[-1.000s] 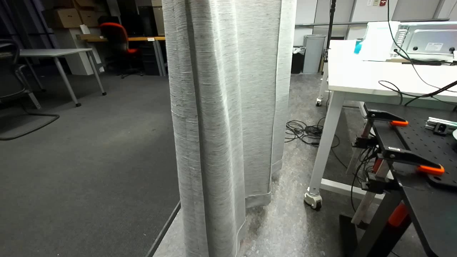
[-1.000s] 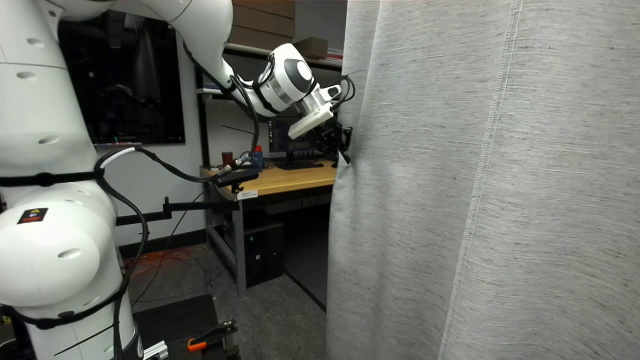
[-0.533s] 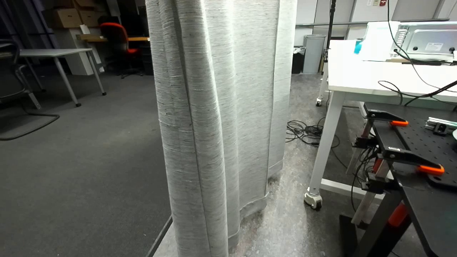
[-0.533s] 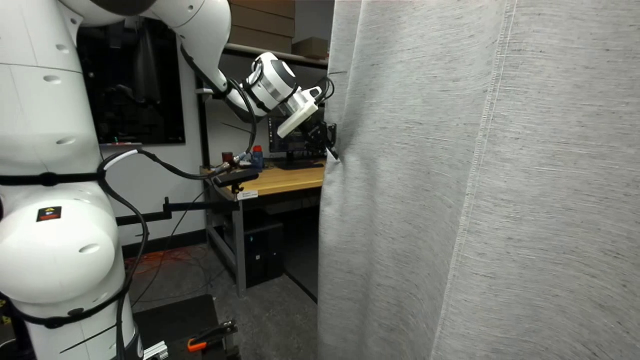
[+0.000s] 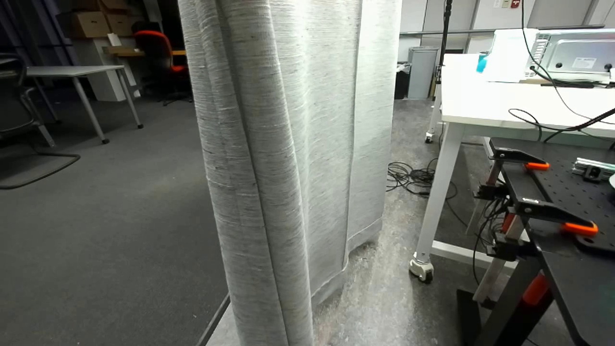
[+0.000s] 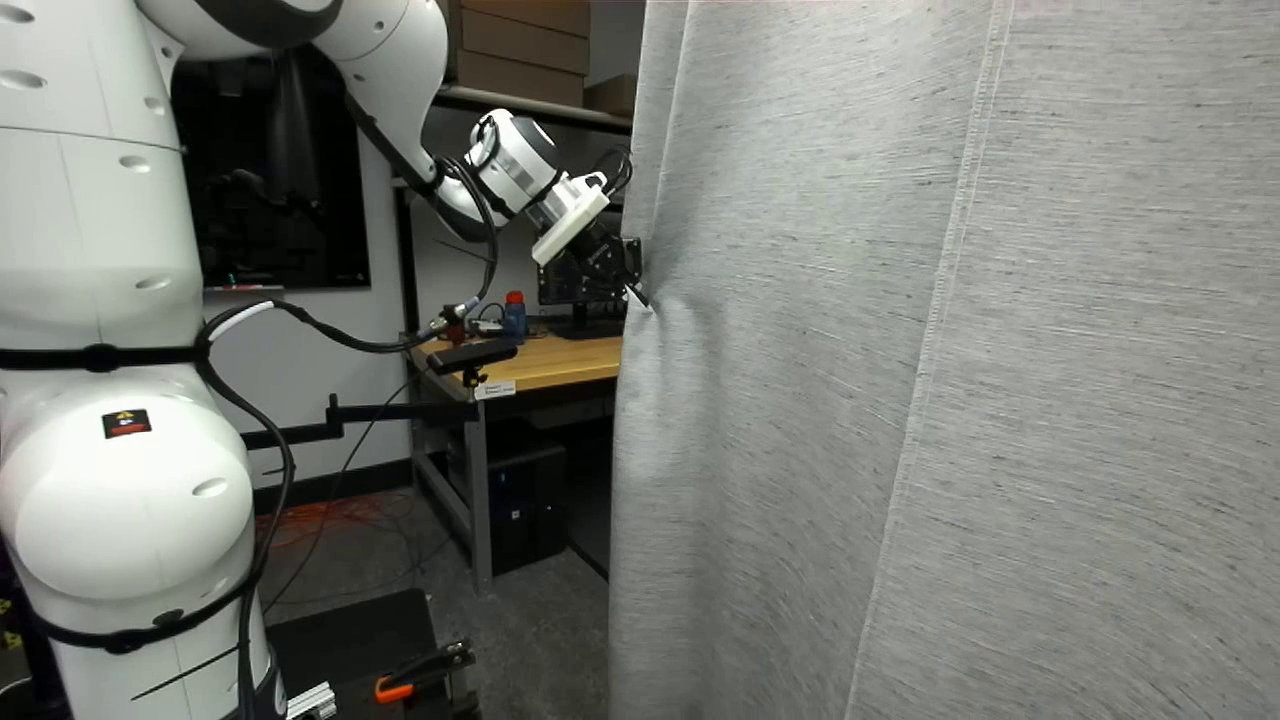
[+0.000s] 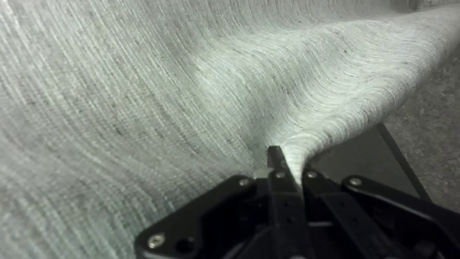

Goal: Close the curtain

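The curtain [image 5: 326,144] is light grey woven fabric hanging in vertical folds. It also fills the right half of an exterior view [image 6: 860,380]. My gripper [image 6: 640,297] is at the curtain's edge there, partly behind the fabric. In the wrist view my gripper [image 7: 291,165] is shut on the curtain [image 7: 143,90]. A fold of fabric is pinched and narrows to a point between the two black fingers. One finger's tip [image 7: 276,154] shows; the other fingertip is hidden by the fold.
A white workbench [image 5: 480,103] and a black table with clamps [image 5: 571,269] stand beside the curtain. Cables [image 5: 408,175] lie on the floor. A wooden desk [image 6: 560,362] with a monitor is behind the arm. A camera on a bracket [image 6: 470,355] stands near the arm.
The arm has drawn back toward its base with the pinched curtain edge. The curtain's leading edge has shifted left in both exterior views, covering more of the background.
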Robot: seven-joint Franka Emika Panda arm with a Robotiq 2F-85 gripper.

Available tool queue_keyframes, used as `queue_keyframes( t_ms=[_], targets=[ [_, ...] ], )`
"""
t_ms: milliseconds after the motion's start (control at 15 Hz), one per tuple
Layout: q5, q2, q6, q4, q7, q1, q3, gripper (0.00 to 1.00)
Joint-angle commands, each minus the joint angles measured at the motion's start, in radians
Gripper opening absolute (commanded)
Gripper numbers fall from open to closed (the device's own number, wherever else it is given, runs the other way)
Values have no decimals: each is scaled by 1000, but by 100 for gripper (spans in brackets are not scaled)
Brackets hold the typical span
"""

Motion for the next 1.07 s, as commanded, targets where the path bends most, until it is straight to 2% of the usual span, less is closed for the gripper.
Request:
queue_keyframes(
  t_ms=[0,1000],
  targets=[
    [16,105,-5,-5,-31,56,27,0],
    [-46,81,-78,-24,-160,105,66,0]
  ],
)
